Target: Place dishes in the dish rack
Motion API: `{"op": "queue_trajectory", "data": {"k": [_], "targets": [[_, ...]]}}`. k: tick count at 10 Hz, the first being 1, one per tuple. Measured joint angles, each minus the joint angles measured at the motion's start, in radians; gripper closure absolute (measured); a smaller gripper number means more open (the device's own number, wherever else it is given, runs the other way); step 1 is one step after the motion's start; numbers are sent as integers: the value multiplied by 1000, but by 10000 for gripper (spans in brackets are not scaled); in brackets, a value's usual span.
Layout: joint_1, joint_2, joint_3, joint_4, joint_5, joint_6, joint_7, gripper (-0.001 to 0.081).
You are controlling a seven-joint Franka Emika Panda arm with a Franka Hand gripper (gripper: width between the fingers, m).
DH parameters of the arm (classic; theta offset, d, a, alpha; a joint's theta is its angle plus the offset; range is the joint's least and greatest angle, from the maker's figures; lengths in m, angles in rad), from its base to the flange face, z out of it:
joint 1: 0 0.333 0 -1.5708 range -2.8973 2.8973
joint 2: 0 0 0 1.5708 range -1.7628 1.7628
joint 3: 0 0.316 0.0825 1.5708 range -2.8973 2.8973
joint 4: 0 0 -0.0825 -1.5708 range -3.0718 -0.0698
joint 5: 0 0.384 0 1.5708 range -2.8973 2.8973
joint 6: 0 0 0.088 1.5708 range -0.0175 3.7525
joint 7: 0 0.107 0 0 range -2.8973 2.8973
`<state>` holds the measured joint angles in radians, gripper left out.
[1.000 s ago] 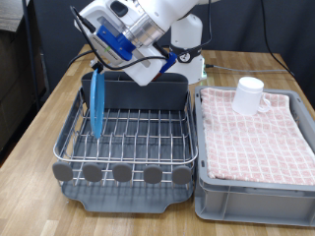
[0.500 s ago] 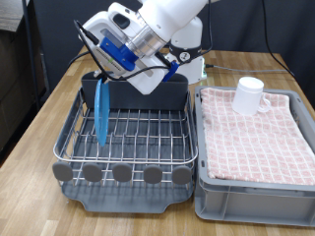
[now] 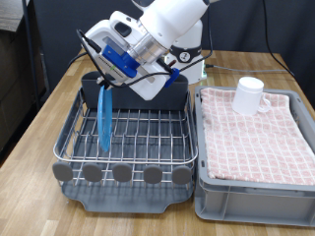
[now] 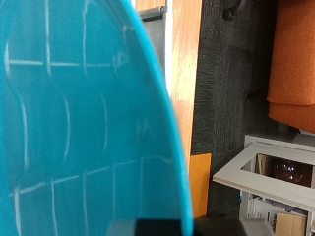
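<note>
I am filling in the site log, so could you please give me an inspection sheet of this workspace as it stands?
Surface: wooden table.
Job's things: blue plate on edge in the rack, at the exterior view's left; it fills the left of the wrist view. Mug on the checked cloth. Spoon: nothing seen.
Clutter: grey crate under the cloth.
Gripper: at the plate's top edge; fingers hidden.
Cables: black ones along the arm.
Surroundings: dark panel beyond the table.
</note>
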<state>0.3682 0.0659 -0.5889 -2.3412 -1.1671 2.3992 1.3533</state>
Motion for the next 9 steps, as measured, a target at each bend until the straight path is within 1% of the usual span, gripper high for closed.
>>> {"op": "queue_trajectory", "data": {"k": [1,2,3,4,5,6,7,8,9], "targets": [[0,2,0,0,-1,1,5,789],[0,2,0,0,-2,2,6,711],[0,2,0,0,-3,3,6,711],[0,2,-1,0,13,18,-8,539],[-1,2,-3,0,66,50,-57,357],[-2,-2,-6,1,142,77,-128,357],[-5,-12,-10,0,245,101,-217,193],[-10,-27,-15,-2,367,137,-323,193],[-15,-47,-25,-5,459,160,-412,42]]}}
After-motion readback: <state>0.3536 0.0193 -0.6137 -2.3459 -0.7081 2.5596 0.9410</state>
